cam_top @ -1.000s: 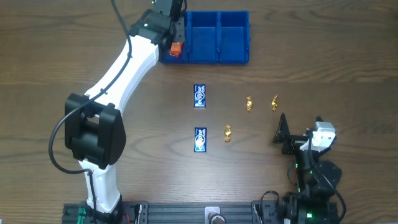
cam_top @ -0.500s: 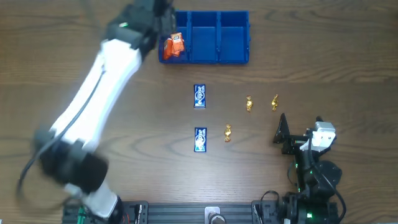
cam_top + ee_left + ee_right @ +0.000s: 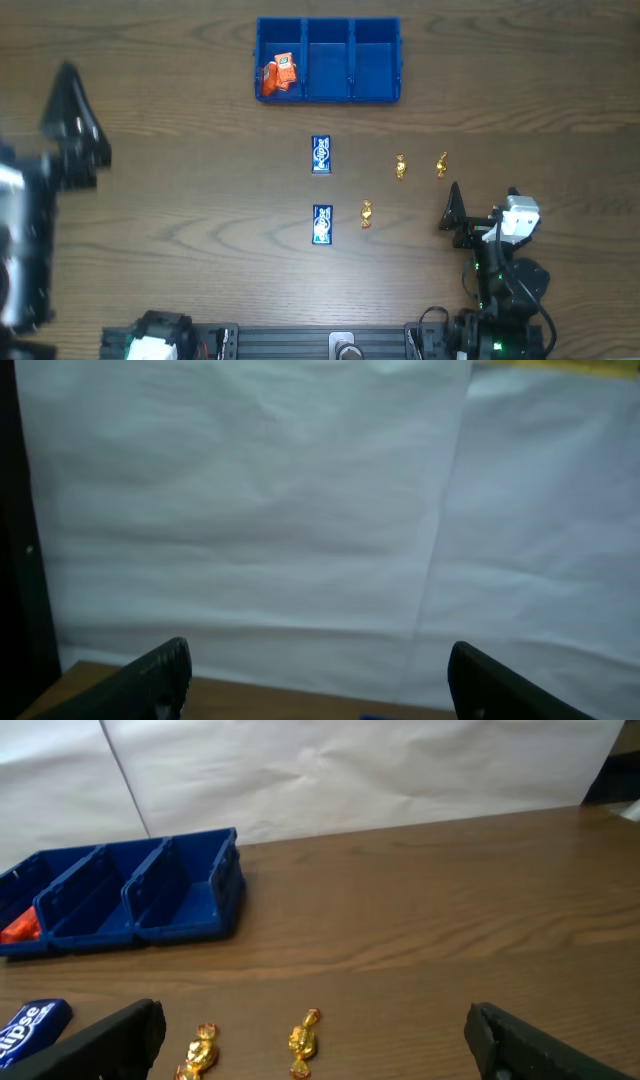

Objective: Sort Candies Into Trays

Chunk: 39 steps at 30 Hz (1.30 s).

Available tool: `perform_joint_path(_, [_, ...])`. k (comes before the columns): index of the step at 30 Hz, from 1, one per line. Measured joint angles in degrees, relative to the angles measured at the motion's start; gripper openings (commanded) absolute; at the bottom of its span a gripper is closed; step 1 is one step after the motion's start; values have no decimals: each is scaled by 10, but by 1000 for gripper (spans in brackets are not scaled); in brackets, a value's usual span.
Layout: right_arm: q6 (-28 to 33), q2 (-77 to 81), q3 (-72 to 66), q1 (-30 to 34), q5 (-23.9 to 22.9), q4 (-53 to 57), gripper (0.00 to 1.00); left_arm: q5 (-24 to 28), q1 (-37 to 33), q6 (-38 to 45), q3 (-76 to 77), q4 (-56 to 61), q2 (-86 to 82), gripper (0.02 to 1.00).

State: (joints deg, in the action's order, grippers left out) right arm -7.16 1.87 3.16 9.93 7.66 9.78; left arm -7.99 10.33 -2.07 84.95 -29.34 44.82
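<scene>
Gold candies [image 3: 400, 167], next pick: this looks like work for the right hand [image 3: 482, 198], since two lie just beyond it. It should descend straight, close across the wrapper's middle, then carry to an unused compartment.
Right hand: fingers wide apart, holding nothing, at the near right of the tabletop [image 3: 200, 200].
Left hand [image 3: 315, 695]: fingers wide apart, empty, raised at the far left.
Blue tray [image 3: 350, 97]: far centre, with three compartments. Orange candies [image 3: 279, 76] fill the left one.
Appearance: three small, shiny, twisted gold wraps right of centre. Two flat blue packets [image 3: 321, 155] lie at centre.
</scene>
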Motion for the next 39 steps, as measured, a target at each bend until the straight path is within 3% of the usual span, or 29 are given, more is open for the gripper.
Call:
perform_joint_path(6, [0, 0, 0, 0, 0, 0, 998, 71, -37, 54, -257, 100, -165, 991])
perform_joint_path(13, [0, 0, 0, 0, 0, 0, 998, 158, -61, 81, -544, 261, -358, 998])
perform_joint_path(18, [0, 0, 0, 0, -2, 0, 998, 201, -65, 69, -695, 309, -439, 998])
perform_joint_path(30, [0, 0, 0, 0, -2, 0, 998, 231, -70, 61, -838, 317, -440, 998])
perform_joint_path(39, [0, 0, 0, 0, -2, 0, 998, 231, -70, 61, -836, 284, -440, 996])
